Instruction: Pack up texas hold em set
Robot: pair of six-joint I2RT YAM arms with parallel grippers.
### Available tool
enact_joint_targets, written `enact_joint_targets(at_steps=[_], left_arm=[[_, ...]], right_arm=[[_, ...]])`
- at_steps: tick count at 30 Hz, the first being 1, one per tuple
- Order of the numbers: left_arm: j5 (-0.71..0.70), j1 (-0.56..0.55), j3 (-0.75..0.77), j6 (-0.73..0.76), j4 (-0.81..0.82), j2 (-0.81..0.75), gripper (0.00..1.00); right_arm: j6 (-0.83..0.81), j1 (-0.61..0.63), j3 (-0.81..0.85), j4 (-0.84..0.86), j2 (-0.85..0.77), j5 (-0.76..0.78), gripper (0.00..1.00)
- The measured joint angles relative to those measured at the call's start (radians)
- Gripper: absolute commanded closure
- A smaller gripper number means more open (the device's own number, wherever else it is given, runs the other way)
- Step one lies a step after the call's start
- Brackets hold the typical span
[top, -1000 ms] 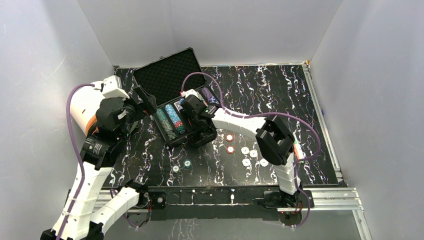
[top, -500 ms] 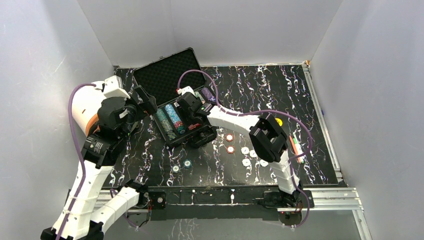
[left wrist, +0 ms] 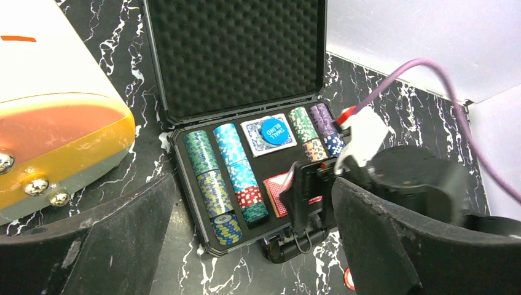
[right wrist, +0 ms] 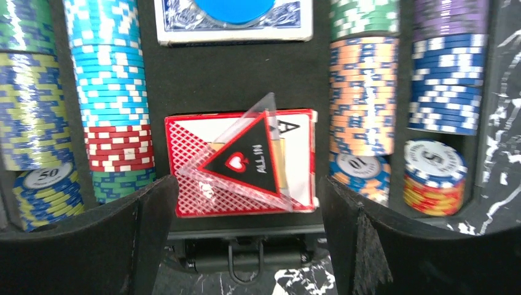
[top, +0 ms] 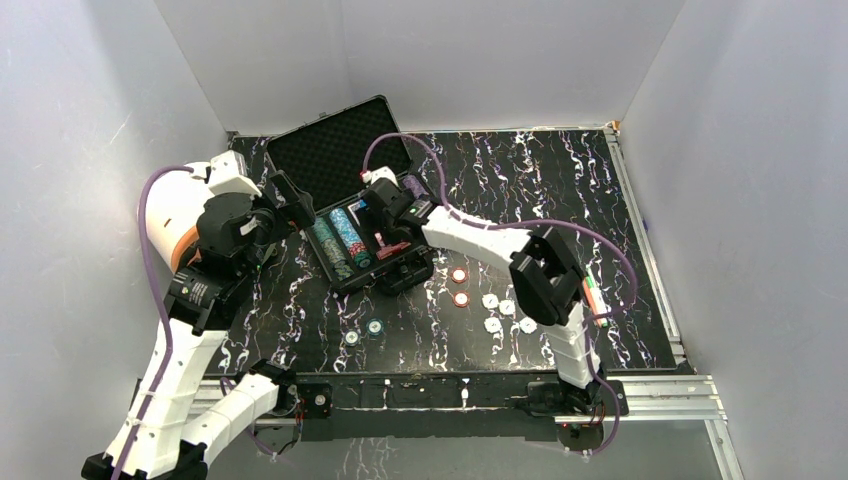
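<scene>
The right tool [right wrist: 246, 243] hangs with jaws spread wide and empty over a red card deck [right wrist: 184, 153] topped by a black triangular "ALL IN" marker [right wrist: 246, 158]. The deck lies among rows of chips [right wrist: 110, 80] in the open black case [top: 335, 150] on the marbled table [top: 520, 170]. The left tool [left wrist: 252, 246], likewise released, hovers at the case's left side. Loose poker chips [top: 490, 300] lie on the table nearby.

Over on the right wrist view, the blue deck [right wrist: 289, 27] runs off the top edge, and the clear ALL IN triangle [right wrist: 242, 161] covers much of the red deck [right wrist: 184, 147].
</scene>
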Motion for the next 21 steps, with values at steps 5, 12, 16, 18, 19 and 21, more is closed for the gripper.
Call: enact_joint_targets(at_steps=[5,12,16,18,19,21], left_arm=[[0.000,0.000,0.000,0.000,0.000,0.002,0.02],[0.004,0.000,-0.005,-0.007,-0.001,0.002,0.02],[0.010,0.000,-0.008,-0.010,-0.002,0.002,0.02],[0.014,0.000,-0.008,-0.015,-0.002,0.003,0.02],[0.016,0.000,-0.010,-0.016,-0.002,0.003,0.02],[0.023,0.000,-0.014,-0.020,-0.001,0.005,0.02]], right_arm=[[0.017,-0.041,-0.055,-0.006,-0.145,0.007,0.08],[0.069,-0.203,-0.311,0.044,-0.480,0.032,0.09],[0.116,-0.375,-0.473,0.041,-0.566,0.059,0.10],[0.137,-0.469,-0.549,0.034,-0.573,0.071,0.09],[0.145,-0.507,-0.579,0.030,-0.573,0.075,0.09],[0.165,-0.602,-0.643,0.015,-0.573,0.075,0.09]])
